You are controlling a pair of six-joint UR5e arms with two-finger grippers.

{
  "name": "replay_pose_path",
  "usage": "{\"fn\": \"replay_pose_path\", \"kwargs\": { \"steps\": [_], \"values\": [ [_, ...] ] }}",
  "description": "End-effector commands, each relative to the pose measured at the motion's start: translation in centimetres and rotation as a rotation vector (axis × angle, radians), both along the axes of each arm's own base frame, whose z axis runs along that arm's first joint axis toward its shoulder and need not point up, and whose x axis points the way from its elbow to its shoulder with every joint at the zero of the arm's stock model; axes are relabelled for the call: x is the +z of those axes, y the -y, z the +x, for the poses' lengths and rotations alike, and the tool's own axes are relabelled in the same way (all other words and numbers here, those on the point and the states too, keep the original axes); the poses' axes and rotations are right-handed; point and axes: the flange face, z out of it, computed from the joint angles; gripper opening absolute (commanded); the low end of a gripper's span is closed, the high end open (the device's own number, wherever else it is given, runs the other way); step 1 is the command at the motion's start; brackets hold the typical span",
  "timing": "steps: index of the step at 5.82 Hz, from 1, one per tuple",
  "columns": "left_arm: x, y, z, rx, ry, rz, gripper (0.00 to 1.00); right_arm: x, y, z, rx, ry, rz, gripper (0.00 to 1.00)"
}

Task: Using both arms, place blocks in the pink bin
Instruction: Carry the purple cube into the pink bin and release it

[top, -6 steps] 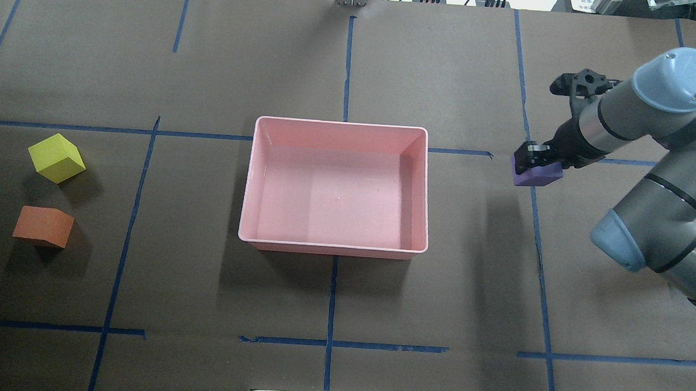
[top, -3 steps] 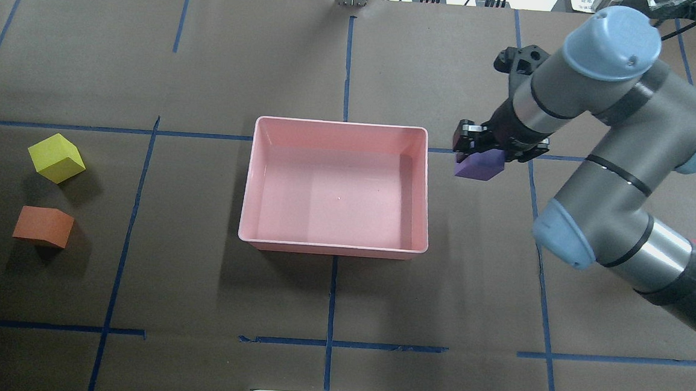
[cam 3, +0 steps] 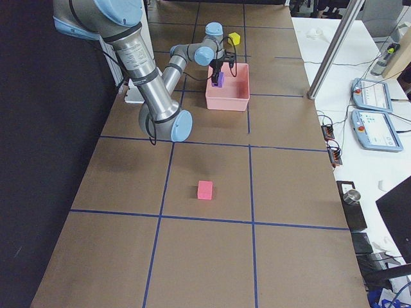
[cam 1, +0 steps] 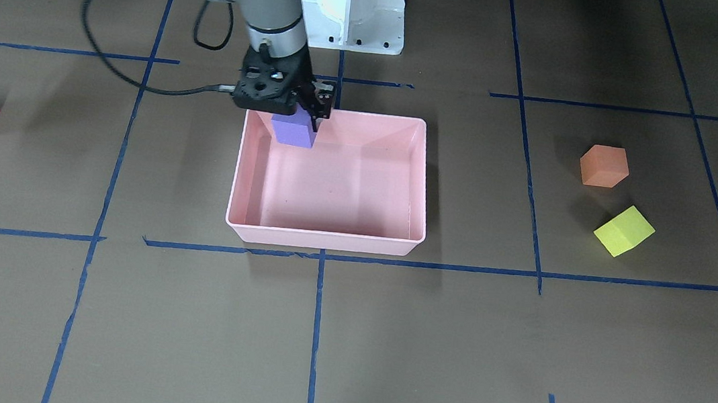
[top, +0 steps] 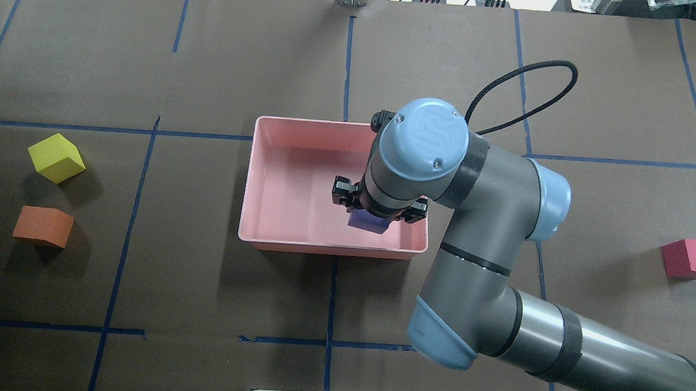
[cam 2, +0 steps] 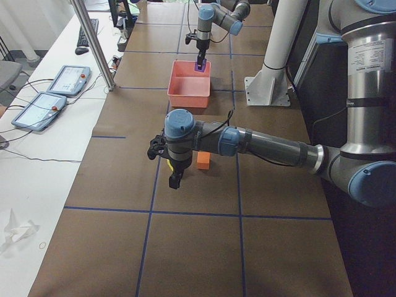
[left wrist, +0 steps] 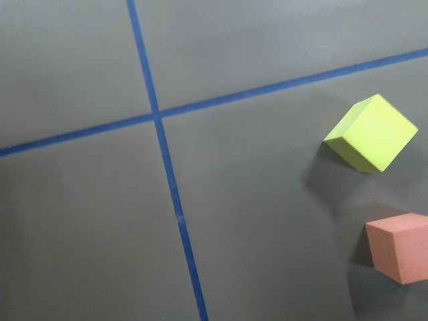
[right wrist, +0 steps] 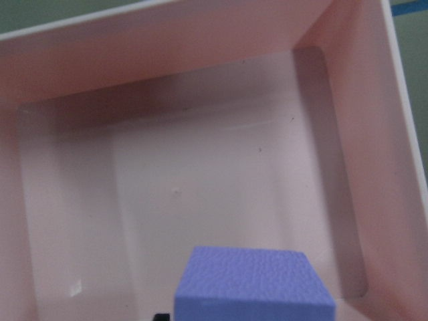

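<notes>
My right gripper point(cam 1: 297, 120) is shut on the purple block point(cam 1: 293, 133) and holds it above the floor of the pink bin point(top: 304, 124), near the robot-side wall. The purple block also shows in the overhead view point(top: 367, 223) and the right wrist view point(right wrist: 254, 284). The red-pink block point(top: 691, 257) lies on the table far to the right. The yellow block point(top: 55, 157) and the orange block point(top: 44, 226) lie at the far left. My left gripper point(cam 2: 175, 179) shows only in the exterior left view, above the yellow block; I cannot tell if it is open or shut.
The table is covered in brown paper with blue tape lines. A white pedestal point(cam 1: 351, 4) stands on the robot's side of the bin. A black cable point(top: 524, 85) loops off the right wrist. The left wrist view shows the yellow block point(left wrist: 371, 132) and the orange block point(left wrist: 400, 246).
My right arm has swung left with the purple block, from right of the bin to over its inside. The red-pink block, hidden before, now shows.
</notes>
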Motion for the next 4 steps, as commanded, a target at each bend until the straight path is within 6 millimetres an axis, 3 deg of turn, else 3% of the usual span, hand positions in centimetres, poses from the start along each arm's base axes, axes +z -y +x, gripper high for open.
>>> {"fn": "replay_pose_path", "kwargs": {
  "steps": [1, 2, 3, 4],
  "values": [
    [-1.7, 1.5, 5.3, 0.026, -0.023, 0.016, 1.0, -0.3, -0.5, -0.8, 0.004, -0.011, 0.022, 1.0],
    [-1.4, 2.0, 9.2, 0.056, -0.034, 0.02, 1.0, -0.2, 1.9, 1.4, -0.004, -0.014, 0.038, 1.0],
    [-0.5, 3.6, 11.4, -0.037, -0.049, -0.115, 1.0, 0.2, 4.4, 3.9, -0.029, -0.008, 0.032, 1.0],
    [0.0, 3.7, 12.9, -0.136, -0.077, -0.215, 1.0, 1.0, 6.9, 6.7, -0.053, -0.002, 0.037, 1.0]
  ]
}}
